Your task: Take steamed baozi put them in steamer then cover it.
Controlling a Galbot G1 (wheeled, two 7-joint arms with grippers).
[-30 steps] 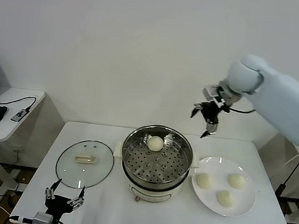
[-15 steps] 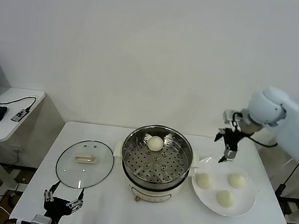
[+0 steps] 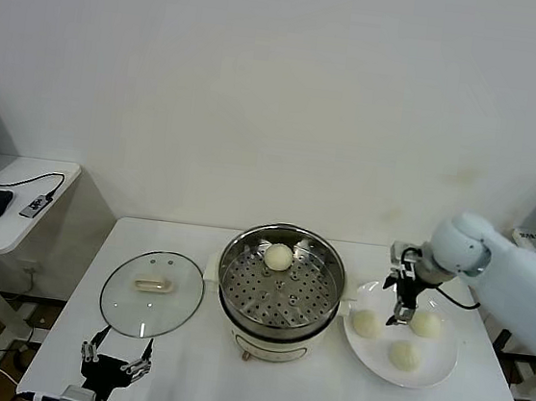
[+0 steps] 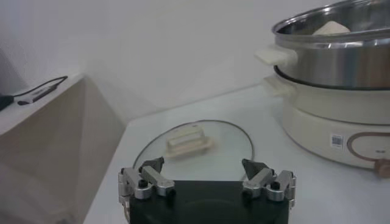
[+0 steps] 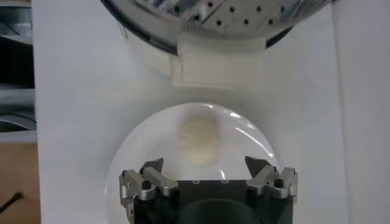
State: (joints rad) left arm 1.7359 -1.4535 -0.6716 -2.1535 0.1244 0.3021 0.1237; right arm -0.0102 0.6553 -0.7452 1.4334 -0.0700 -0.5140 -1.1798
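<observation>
A: Left end of the table [image 3: 227, 389] first. What is logged there?

B: Left gripper [image 3: 115, 362] sits low at the front-left edge, fingers spread wide, holding nothing. Just behind it the cover [image 3: 152, 293] lies flat on the left part of the table, handle up. The left wrist view shows the same cover [image 4: 194, 149] beyond the spread fingers [image 4: 149, 178].

A: Centre?

B: The steamer [image 3: 280, 289] stands mid-table, uncovered. One bun [image 3: 279, 256] rests in the basket toward its back rim. From the left wrist view the steamer [image 4: 332, 91] shows on its white base, with that bun's top [image 4: 332, 28] just above the rim.

A: Right side?

B: A white plate [image 3: 428, 366] sits just right of the steamer, near the table's right edge. Three buns on it: one at the left [image 3: 364, 323], one at the back right [image 3: 424, 323], one at the front [image 3: 403, 354]. Right gripper [image 3: 401, 298] hangs over the plate's back part, between the left and back-right buns, jaws apart, empty. The right wrist view looks down on a bun [image 5: 198, 139] on the plate [image 5: 134, 158], beyond the spread fingers [image 5: 265, 172].
</observation>
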